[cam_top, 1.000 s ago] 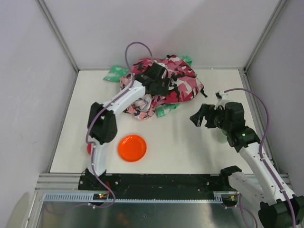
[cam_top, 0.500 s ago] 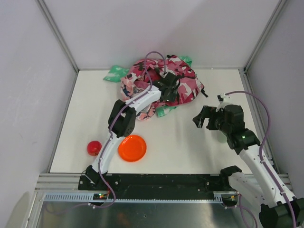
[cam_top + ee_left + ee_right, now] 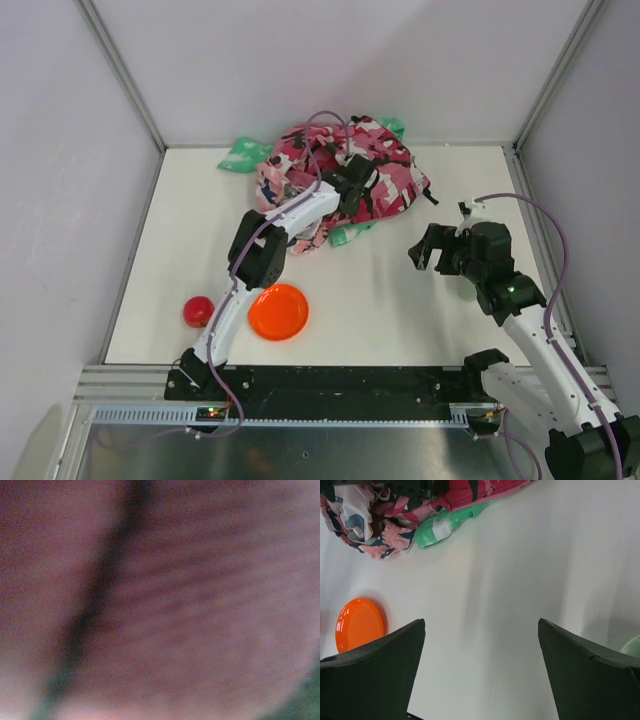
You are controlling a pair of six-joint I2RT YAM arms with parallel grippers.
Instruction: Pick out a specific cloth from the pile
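**Left arm over the pile; claw buried, grip unconfirmed**

Left claw (image 3: 358, 190) was already over the pile's middle a second ago, edged a little right, and has barely shifted in the last half second. The small red ball (image 3: 198, 311), mostly covered by the arm before, is exposed again.

Small plain white cloth (image 3: 356, 509): the best candidate is the white scrap tucked in the near-left fringe of the mound of pink, red and black patterned cloths (image 3: 385, 165). It sits back along the left forearm, short of the claw tip and not under it.

Left wrist view is only blurred pinkish fabric against the lens, so the claw is pressed into patterned cloth. Can't tell whether it's clenched, released or pinching anything.

Judgement: a grab here gets patterned fabric, not the white piece. Either it's clearing a layer or it's off target.

Right claw (image 3: 481, 624) hangs released, jaws wide with nothing between them. It's well to the right of the left claw, over bare white table (image 3: 400, 300).

Green white-speckled cloth (image 3: 243, 154) pokes out far-left of the left claw, and another green bit lies just on its near side. Flat round orange plate (image 3: 278, 311) lies by the left arm's elbow, well behind the claw, with the ball beside it.
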